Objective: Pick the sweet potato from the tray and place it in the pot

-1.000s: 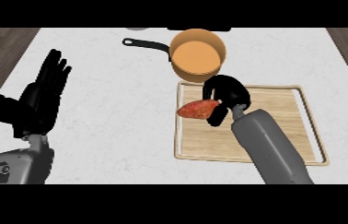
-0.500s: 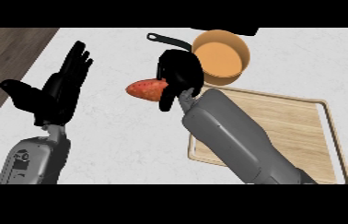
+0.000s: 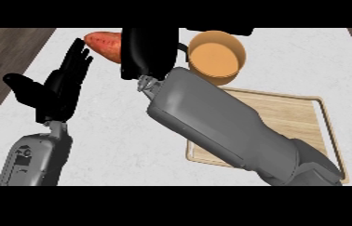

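Orange-red sweet potato (image 3: pixel 104 45) was off the tray (image 3: pixel 311 122) — held in the air by the right hand (image 3: pixel 146 50), whose black fingers curled round its right end, left of the pot (image 3: pixel 217 57). The pot stood on the white table (image 3: pixel 124 136) just beyond the wooden tray's far edge. Left hand (image 3: pixel 60 88) rested at the view's left — fingers straight, holding nothing.
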Controlling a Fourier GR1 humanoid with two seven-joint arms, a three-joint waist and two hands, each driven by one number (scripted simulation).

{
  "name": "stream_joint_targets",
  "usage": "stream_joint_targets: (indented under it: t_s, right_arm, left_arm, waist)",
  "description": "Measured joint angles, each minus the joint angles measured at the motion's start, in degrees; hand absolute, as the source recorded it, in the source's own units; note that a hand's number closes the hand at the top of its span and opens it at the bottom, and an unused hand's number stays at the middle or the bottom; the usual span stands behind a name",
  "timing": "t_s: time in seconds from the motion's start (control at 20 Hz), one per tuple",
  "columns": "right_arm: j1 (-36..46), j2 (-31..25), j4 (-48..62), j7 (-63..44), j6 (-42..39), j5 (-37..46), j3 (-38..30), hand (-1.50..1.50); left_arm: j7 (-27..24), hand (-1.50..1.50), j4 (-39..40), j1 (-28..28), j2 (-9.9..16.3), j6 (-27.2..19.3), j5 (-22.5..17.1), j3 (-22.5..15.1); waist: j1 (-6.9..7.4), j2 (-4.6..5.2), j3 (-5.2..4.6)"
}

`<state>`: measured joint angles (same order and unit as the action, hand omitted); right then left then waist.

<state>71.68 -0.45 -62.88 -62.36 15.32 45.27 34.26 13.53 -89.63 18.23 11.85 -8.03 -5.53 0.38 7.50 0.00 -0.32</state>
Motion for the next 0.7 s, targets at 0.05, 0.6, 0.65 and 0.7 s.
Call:
stream_joint_targets:
  t_s: [0.05, 0.6, 0.65, 0.7]
  right_arm:
    - [1.3, 0.0, 0.7, -0.6, 0.9, 0.8, 0.2, 1.50]
    - [8.8, -0.2, 8.9, -3.2, 7.3, 4.0, -2.1, 1.50]
    - [9.1, -0.2, 9.9, -3.1, 8.0, 4.1, -2.7, 1.50]
    - [9.4, -0.2, 10.8, -2.9, 8.7, 4.2, -3.5, 1.50]
  left_arm:
    - [-0.4, 0.00, 0.2, -0.1, -0.1, -0.2, 0.2, 0.0]
    - [-1.2, 0.00, 0.1, -2.0, 0.9, -0.3, -0.1, 2.2]
    - [-1.1, 0.00, -0.2, -2.3, 0.8, -0.4, -0.1, 2.2]
    - [-1.0, 0.00, -0.5, -2.5, 0.8, -0.6, -0.1, 2.3]
  waist:
    - [-0.23, 0.08, 0.00]
    - [-3.16, 0.29, 0.13]
    - [-3.33, 0.30, 0.14]
    - [-3.59, 0.29, 0.16]
